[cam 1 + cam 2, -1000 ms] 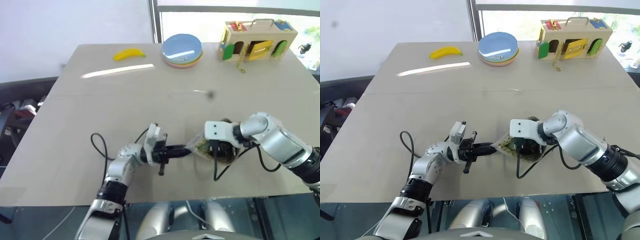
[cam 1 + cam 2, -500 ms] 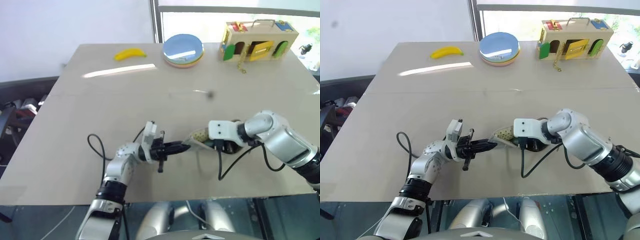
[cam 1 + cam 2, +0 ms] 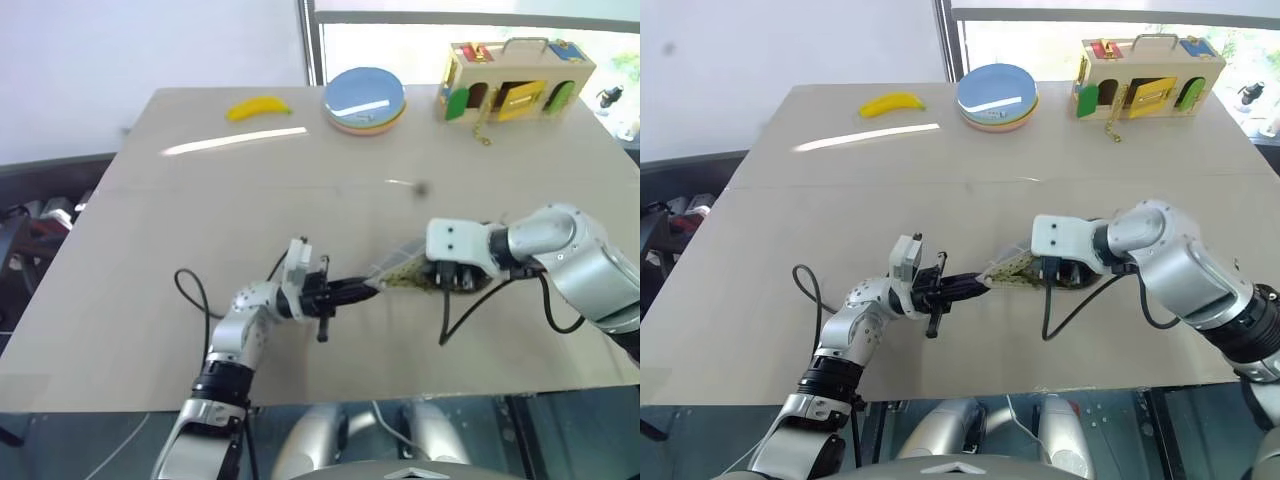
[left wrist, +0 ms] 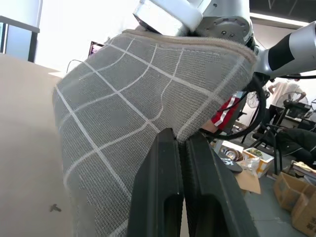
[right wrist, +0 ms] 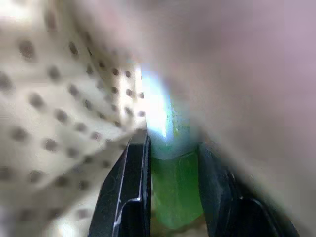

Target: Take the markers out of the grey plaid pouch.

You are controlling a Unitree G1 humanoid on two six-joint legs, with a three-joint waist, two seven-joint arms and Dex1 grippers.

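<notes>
a: what has changed around the grey plaid pouch (image 3: 405, 268)?

b: the right gripper (image 5: 170, 163) was buried low in the pouch mouth a second ago. now it sits higher, and the pouch is pulled up off the table (image 3: 200, 200) into a taut strip between the two arms. the left gripper (image 3: 362, 289) has hardly shifted; it stays at the pouch's near end.

a: are the jaws holding anything?

b: the left fingers are pressed together on a corner of the pouch fabric, plain in the left wrist view. the right fingers stand a little apart with a green marker (image 5: 174, 190) clamped between them, inside the pouch's dotted yellowish lining.

a: so one marker is on its way out?

b: that is the fair reading. the green one is gripped but looks to be within the pouch opening, not clear of it. the lift suggests the draw-out has started, with the left arm anchoring the pouch so it doesn't follow.

a: and the red-ended one?

b: it cannot be made out; if it's in the pouch, the fabric hides it.

a: other containers?

b: beyond the pouch, at the table's far edge, a stack of plates (image 3: 365, 98) with nothing on top, and a wooden latch box (image 3: 518, 78) with some of its little doors open. a banana (image 3: 258, 107) lies beside the plates.
</notes>
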